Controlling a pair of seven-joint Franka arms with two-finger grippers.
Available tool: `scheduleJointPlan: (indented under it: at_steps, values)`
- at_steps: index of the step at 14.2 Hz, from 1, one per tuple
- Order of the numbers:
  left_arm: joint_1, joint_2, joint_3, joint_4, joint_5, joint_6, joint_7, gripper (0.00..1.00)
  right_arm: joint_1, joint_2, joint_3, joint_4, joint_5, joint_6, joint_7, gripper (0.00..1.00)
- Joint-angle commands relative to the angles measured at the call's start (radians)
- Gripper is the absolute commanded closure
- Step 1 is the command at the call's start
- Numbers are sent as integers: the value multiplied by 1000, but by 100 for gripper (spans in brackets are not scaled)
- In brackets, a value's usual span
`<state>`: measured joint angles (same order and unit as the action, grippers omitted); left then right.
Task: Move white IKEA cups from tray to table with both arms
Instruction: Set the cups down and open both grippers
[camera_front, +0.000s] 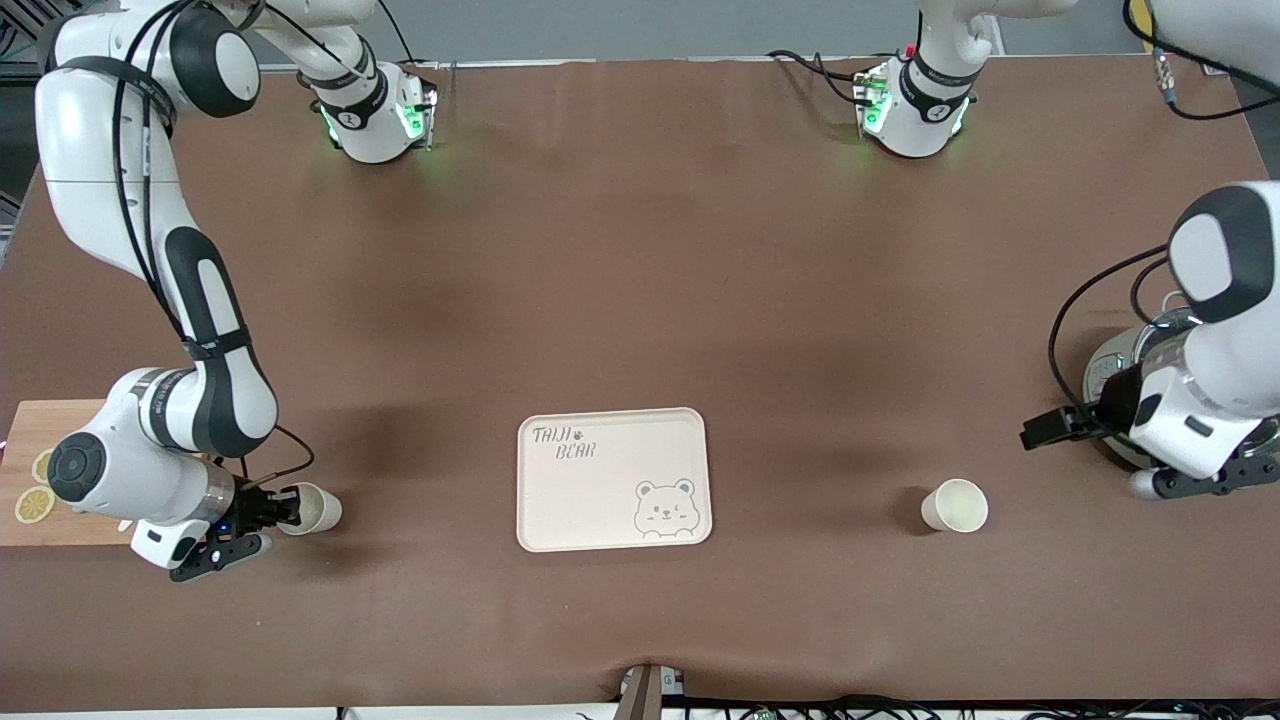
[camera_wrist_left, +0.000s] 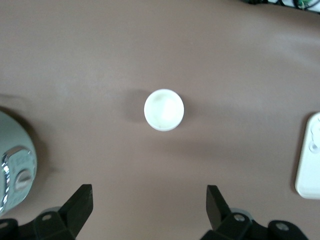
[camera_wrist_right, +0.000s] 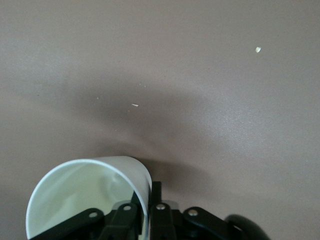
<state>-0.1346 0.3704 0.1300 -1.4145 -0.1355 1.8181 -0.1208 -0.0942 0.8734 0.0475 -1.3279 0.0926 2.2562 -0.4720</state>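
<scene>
One white cup (camera_front: 955, 505) stands upright on the brown table toward the left arm's end; in the left wrist view (camera_wrist_left: 164, 110) it is seen from above. My left gripper (camera_front: 1035, 432) is open and empty (camera_wrist_left: 150, 200), in the air between the pot and this cup, not touching it. My right gripper (camera_front: 285, 505) is shut on the wall of the second white cup (camera_front: 320, 508), one finger inside and one outside (camera_wrist_right: 147, 210). That cup (camera_wrist_right: 85, 195) stands upright on the table at the right arm's end.
A cream bear tray (camera_front: 612, 425) lies between the two cups; its edge shows in the left wrist view (camera_wrist_left: 310, 160). A grey-green pot with glass lid (camera_front: 1120, 365) stands under the left arm. A wooden board with lemon slices (camera_front: 60, 415) lies beside the right gripper.
</scene>
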Motion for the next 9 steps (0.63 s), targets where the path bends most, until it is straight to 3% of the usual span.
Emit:
scheduleJointPlan:
  at_steps: [1, 4, 9]
  values:
    - [7, -88, -3, -27, 36, -74, 35, 0, -24, 6, 17, 6, 9, 8, -8, 0]
    - [6, -152, -4, -29, 51, -140, 35, 0, -27, -23, 20, 22, 9, -76, -4, 0]
    - [3, -244, -9, -27, 56, -244, 36, 0, -22, -28, 18, 212, 4, -378, 7, 0]
